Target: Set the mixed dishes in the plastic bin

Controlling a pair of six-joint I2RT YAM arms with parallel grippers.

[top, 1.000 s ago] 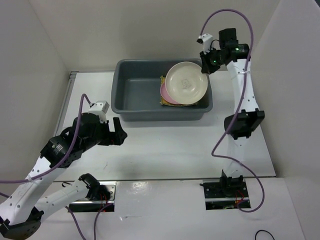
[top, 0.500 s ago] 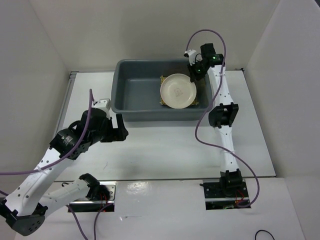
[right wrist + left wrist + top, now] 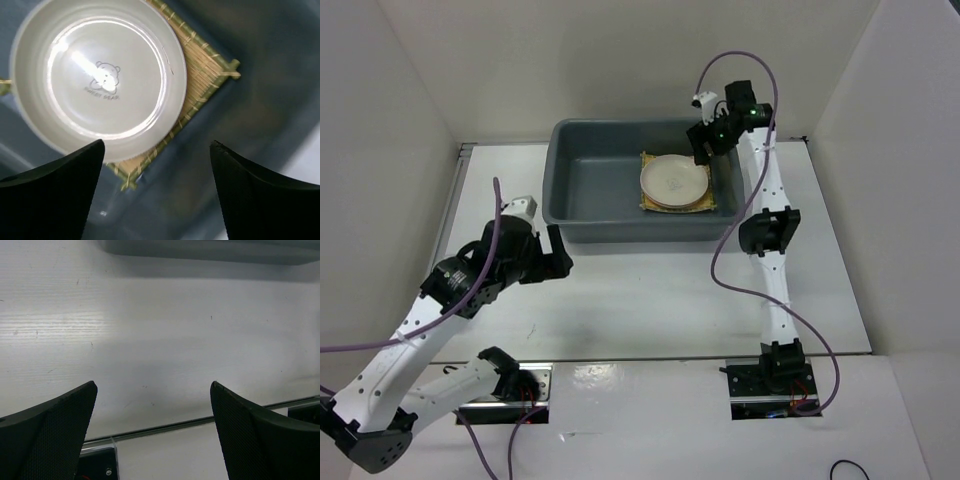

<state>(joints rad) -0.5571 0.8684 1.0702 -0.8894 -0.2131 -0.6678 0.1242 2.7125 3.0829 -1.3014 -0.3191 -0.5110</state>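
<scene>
The dark grey plastic bin (image 3: 560, 185) stands at the back of the table. Inside it, at the right, a cream round plate (image 3: 674, 180) lies flat on a pink plate on the yellow woven mat (image 3: 647, 205). My right gripper (image 3: 705, 145) hovers open just above the plate's far right edge, holding nothing. The right wrist view looks straight down on the plate (image 3: 97, 75) with its small bear print, the mat (image 3: 205, 85) and the bin floor (image 3: 250, 115), with the gripper (image 3: 157, 145) wide apart above them. My left gripper (image 3: 558, 253) is open over bare table (image 3: 150, 330), in front of the bin's left corner.
White walls enclose the table on the left, back and right. The bin's near wall (image 3: 210, 250) shows at the top of the left wrist view. A metal strip (image 3: 175, 425) marks the table's near edge, with the arm mounts (image 3: 770, 385) in front of it.
The right arm lowered the cream plate from above the bin down onto the pink plate, then opened and let it go. The left arm shifted only slightly.
</scene>
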